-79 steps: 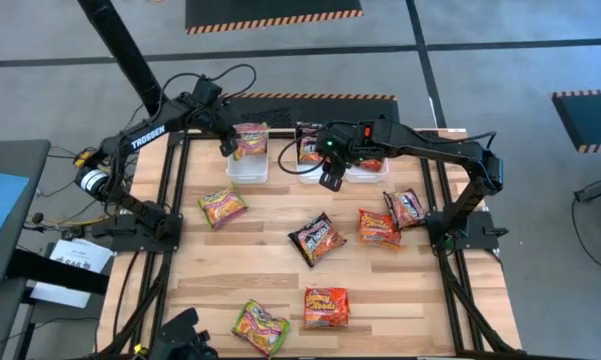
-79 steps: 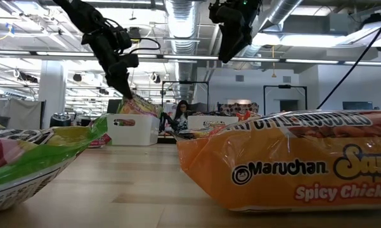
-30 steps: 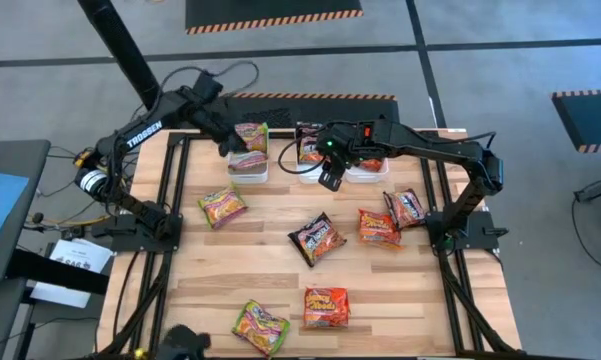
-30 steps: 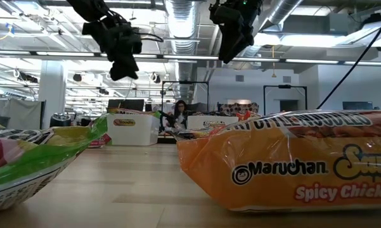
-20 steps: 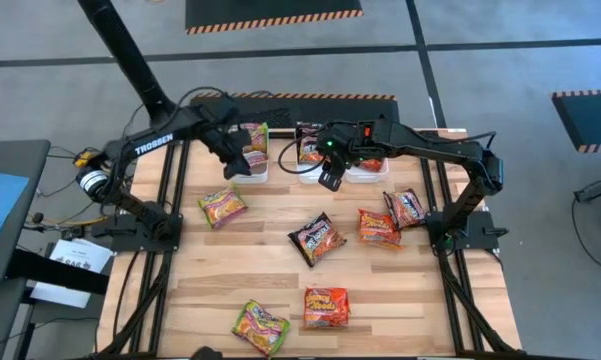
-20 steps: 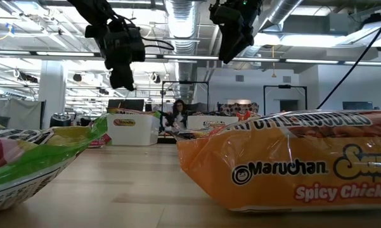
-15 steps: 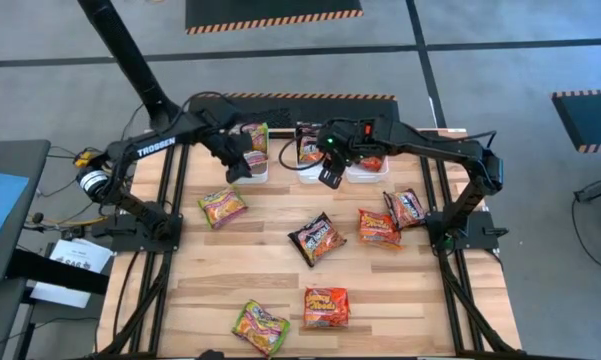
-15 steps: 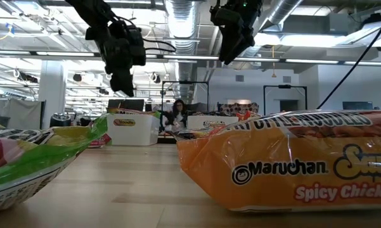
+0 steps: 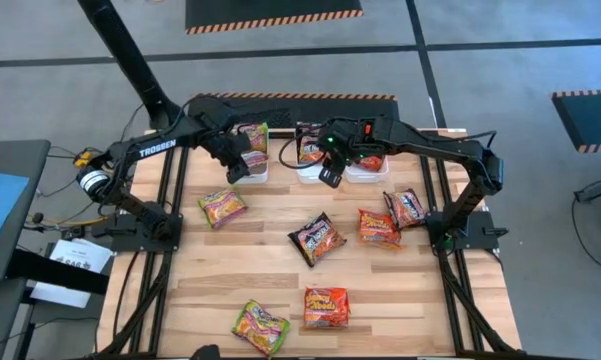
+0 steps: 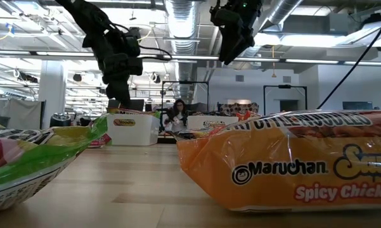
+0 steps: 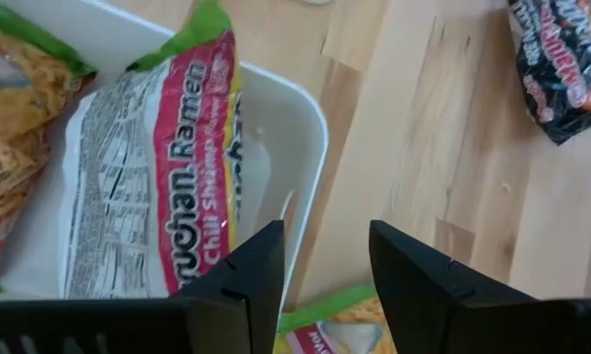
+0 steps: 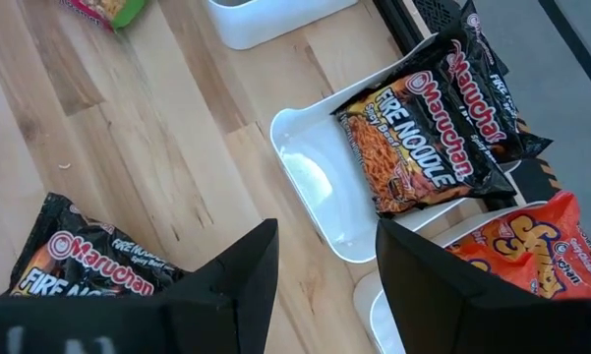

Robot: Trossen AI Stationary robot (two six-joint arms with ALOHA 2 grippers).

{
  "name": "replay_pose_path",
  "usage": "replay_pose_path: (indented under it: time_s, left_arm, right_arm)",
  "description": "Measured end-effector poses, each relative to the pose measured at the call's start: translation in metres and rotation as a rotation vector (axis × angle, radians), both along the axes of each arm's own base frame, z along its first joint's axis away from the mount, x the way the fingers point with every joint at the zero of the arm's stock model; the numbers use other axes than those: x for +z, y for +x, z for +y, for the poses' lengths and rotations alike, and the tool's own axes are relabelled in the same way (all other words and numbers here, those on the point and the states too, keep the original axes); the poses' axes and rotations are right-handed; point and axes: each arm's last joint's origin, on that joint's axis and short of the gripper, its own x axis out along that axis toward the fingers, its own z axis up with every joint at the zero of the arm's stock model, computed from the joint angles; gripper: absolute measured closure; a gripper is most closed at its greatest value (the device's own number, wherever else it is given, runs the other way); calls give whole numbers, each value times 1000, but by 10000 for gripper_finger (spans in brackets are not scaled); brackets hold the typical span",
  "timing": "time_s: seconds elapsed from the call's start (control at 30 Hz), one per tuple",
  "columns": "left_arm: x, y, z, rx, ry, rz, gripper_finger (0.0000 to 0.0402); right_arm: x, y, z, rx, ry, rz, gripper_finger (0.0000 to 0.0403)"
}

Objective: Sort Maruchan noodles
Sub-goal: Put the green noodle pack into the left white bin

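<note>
Three white tubs stand at the table's far edge. The left tub [image 9: 250,152] holds green-edged noodle packets [image 11: 167,187], the middle tub [image 12: 315,187] two black packets [image 12: 433,128], the right tub [image 9: 366,166] orange ones [image 12: 531,246]. My left gripper [image 11: 325,236] hangs open and empty over the left tub's near rim [image 9: 238,168]. My right gripper [image 12: 325,231] stands open and empty above the middle tub's near edge [image 9: 328,176]. Loose packets lie flat on the table: green [image 9: 222,207], black [image 9: 316,238], orange [image 9: 378,227], black [image 9: 407,208], orange [image 9: 326,307], green [image 9: 259,327].
The wooden table [image 9: 260,270] has bare stretches between the loose packets. In the low view an orange packet [image 10: 285,161] and a green one [image 10: 32,158] lie close to the camera. A person [image 10: 176,117] shows in the room far behind the table.
My left gripper has come down and moved toward the table's near edge and a little to the right, from over the left tub's far part to over its near rim, and has opened. One green packet has gone from the gripper down into the tub.
</note>
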Motion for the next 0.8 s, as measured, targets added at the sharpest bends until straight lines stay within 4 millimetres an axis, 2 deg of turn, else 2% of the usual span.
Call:
replay_pose_path:
  time_s: [0.23, 0.6, 0.8]
  left_arm:
    - [-5, 0, 2, 1, 24, 17, 267]
    - [-43, 7, 17, 32, -23, 149, 267]
    - [-42, 6, 19, 24, 13, 162, 267]
  right_arm:
    - [0, 0, 0, 0, -1, -3, 207]
    - [0, 0, 0, -7, 2, -7, 207]
    - [0, 0, 0, -9, 3, -7, 207]
